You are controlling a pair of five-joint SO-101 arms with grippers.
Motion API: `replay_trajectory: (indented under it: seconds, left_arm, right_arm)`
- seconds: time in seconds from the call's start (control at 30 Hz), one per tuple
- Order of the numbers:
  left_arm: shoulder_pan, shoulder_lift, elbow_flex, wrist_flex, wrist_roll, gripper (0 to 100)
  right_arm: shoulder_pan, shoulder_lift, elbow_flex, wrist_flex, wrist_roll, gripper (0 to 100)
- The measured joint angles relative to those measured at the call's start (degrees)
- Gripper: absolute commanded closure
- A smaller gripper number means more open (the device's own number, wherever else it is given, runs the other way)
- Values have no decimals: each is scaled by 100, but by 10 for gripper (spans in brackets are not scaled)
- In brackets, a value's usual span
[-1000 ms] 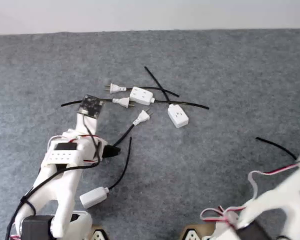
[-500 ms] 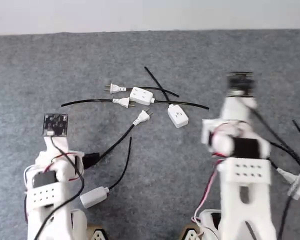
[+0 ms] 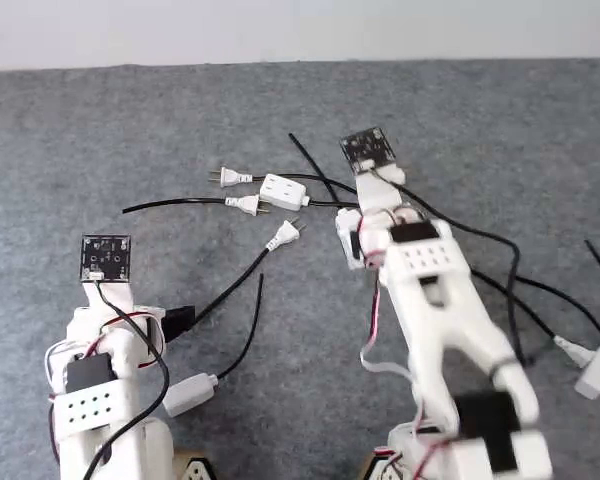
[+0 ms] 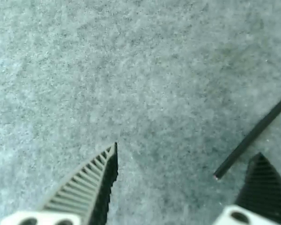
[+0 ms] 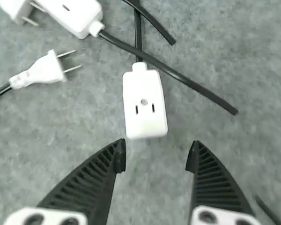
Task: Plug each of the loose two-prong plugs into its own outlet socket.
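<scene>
Right fingers are part open and hover at the near end of a white socket, mid-table. The socket lies face up with its slots showing, not gripped. A loose plug lies just left of it, prongs roughly toward it. A black cord crosses at the socket's far end. Left fingers are wide open and hold nothing, over bare table at near left, with a cord end beside one tip.

Risks, as judged:
- Closing from this offset could catch only the socket's near edge and squirt it away.
- Lifting it may snag the crossing cord and drag the far socket and the plugs out of place.
- A grip across the face would cover the slots.
</scene>
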Motion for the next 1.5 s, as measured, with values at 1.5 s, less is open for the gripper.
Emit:
replay_trajectory:
  seconds: [1.5]
  left_arm:
    - [0,299,0,-536,0,600]
  right_arm:
    - [589,-316,-580,1890,1758,989]
